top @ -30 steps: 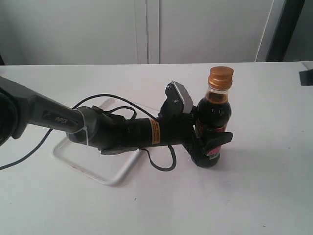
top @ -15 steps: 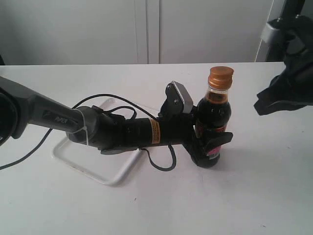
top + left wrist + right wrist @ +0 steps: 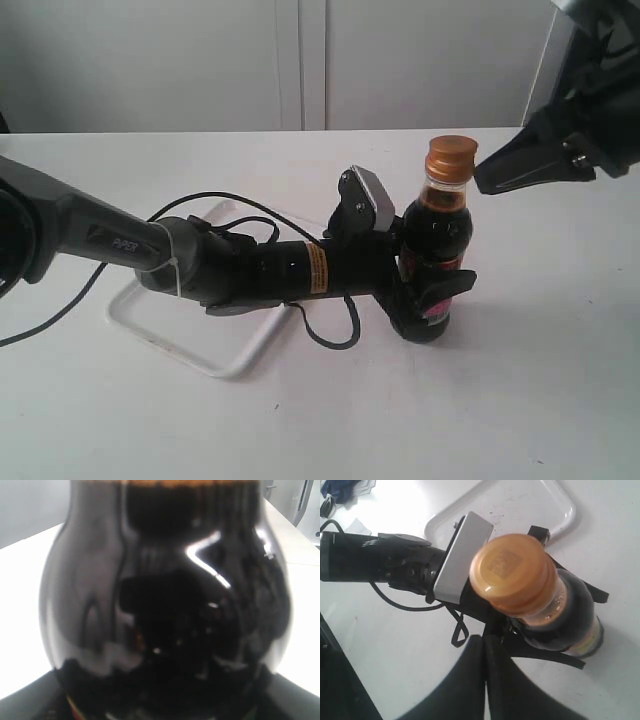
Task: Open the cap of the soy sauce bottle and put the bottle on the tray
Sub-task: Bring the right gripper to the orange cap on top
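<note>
The soy sauce bottle point(image 3: 437, 235) stands upright on the white table, dark liquid up to its neck. Its golden-orange cap point(image 3: 451, 158) is closed. My left gripper point(image 3: 425, 295) is shut on the bottle's lower body, fingers wrapped over the label. In the left wrist view the dark bottle point(image 3: 165, 595) fills the picture. My right gripper point(image 3: 480, 184) hangs shut just right of the cap, its tip close to it but apart. From the right wrist view the cap point(image 3: 512, 572) shows from above, beyond the pressed-together fingertips point(image 3: 485, 642). The white tray point(image 3: 190, 330) lies left, under my left arm.
A black cable point(image 3: 335, 330) loops from the left arm onto the table beside the tray. White cabinet doors point(image 3: 300, 60) stand behind the table. In the right wrist view the tray's corner point(image 3: 560, 510) lies beyond the bottle.
My right gripper has come in from the upper right and swung leftward until its tip sits next to the cap. The left gripper and bottle have not moved.
</note>
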